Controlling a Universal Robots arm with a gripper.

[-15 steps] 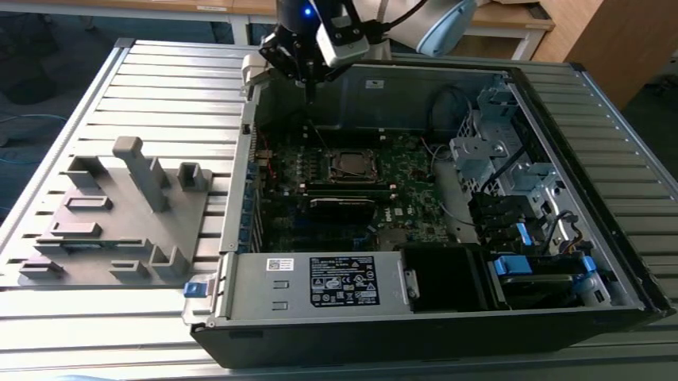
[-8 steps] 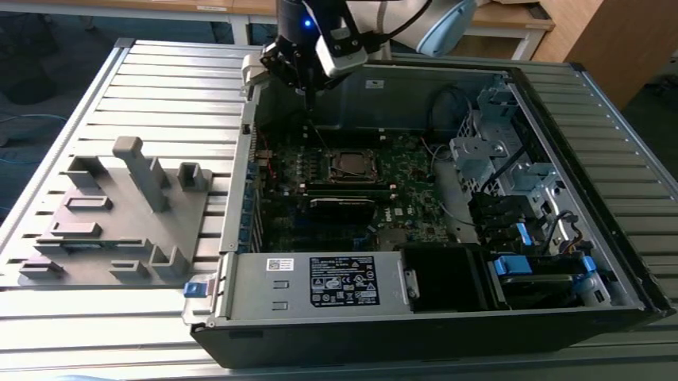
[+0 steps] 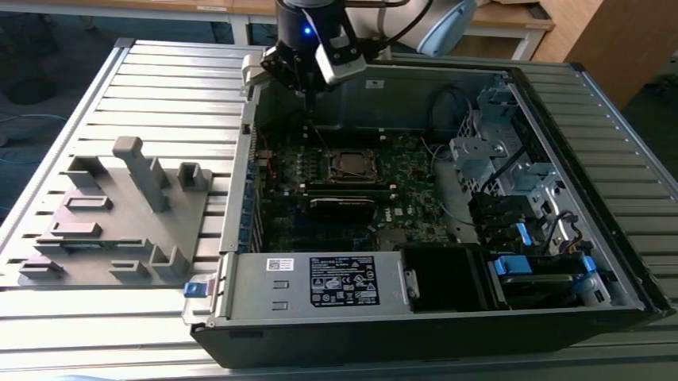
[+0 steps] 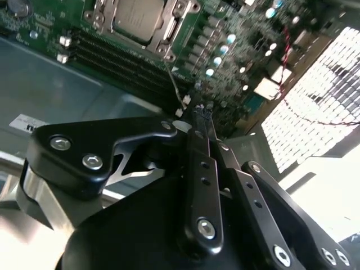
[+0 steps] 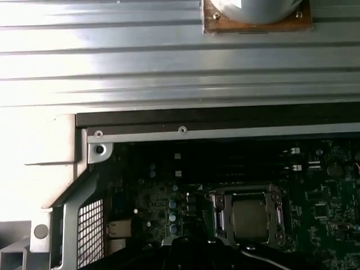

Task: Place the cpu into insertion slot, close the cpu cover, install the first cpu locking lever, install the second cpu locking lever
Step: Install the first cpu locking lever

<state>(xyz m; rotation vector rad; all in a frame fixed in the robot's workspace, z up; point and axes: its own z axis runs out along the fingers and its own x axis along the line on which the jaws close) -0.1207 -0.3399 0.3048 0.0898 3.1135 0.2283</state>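
Note:
The cpu, a dull silver-grey square, lies in the insertion slot on the green-black motherboard. The shiny metal cpu cover lies flat around it, the chip showing through its window. A thin wire locking lever slants up from the socket's corner. Its free end stands close beside my fingertips, and I cannot tell whether they touch it. My gripper hangs over the board's rear corner, beside the socket, with its two black fingers pressed together and shut.
The open computer case lies on a slatted metal table. Inside it are a grey drive cage, a labelled power supply, long black memory slots and a rear vent grille. A grey fixture with blocks sits on the exterior view's left.

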